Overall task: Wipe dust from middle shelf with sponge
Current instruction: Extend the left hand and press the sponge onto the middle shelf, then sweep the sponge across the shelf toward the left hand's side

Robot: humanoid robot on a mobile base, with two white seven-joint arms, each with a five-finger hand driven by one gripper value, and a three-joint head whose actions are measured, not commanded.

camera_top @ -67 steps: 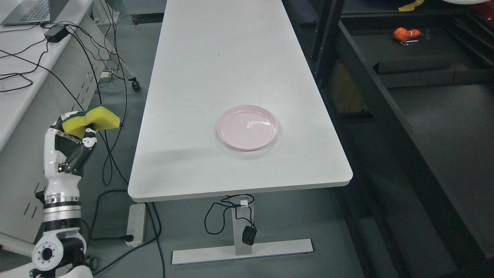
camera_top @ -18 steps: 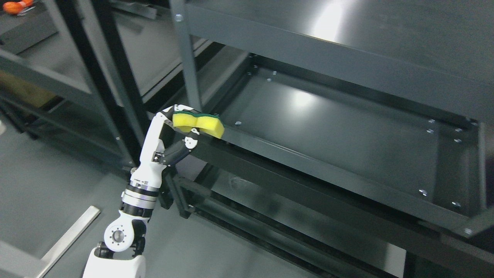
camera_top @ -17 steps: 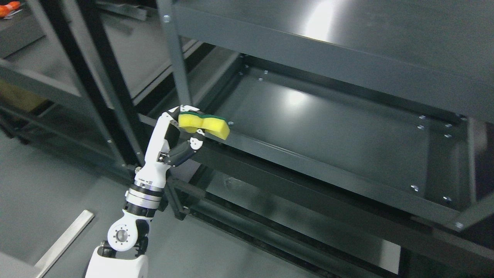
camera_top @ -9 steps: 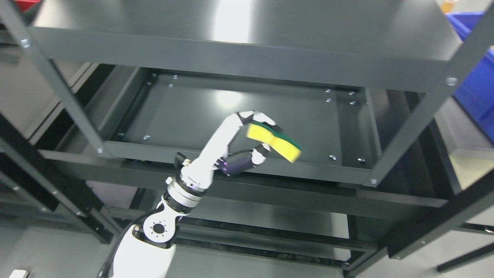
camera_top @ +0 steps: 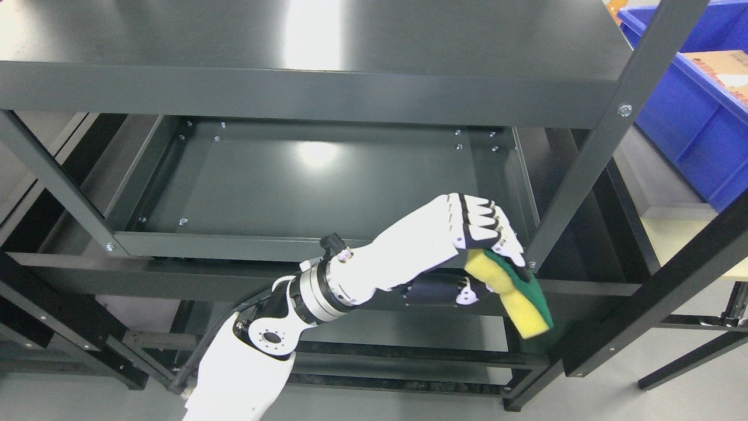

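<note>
My left hand (camera_top: pixel 482 257) is shut on a yellow sponge with a green scouring side (camera_top: pixel 517 295). The arm comes in from the lower left and reaches across the front of a dark grey metal shelf rack. The sponge hangs tilted, in front of the front right corner of the middle shelf (camera_top: pixel 327 187), at or just below its front rim. Whether it touches the rim I cannot tell. The shelf's pan is bare, with small bolts at its corners. The top shelf (camera_top: pixel 315 52) overhangs it. My right hand is out of view.
A slanted right front post (camera_top: pixel 590 158) of the rack stands close to the sponge. A blue plastic bin (camera_top: pixel 695 99) with a cardboard box in it sits at the far right. A lower shelf (camera_top: pixel 397 333) shows beneath the arm.
The camera has swung from a white table to the rack and goes on shifting. My left hand with the sponge has moved right and up, from over the middle shelf to its front right corner.
</note>
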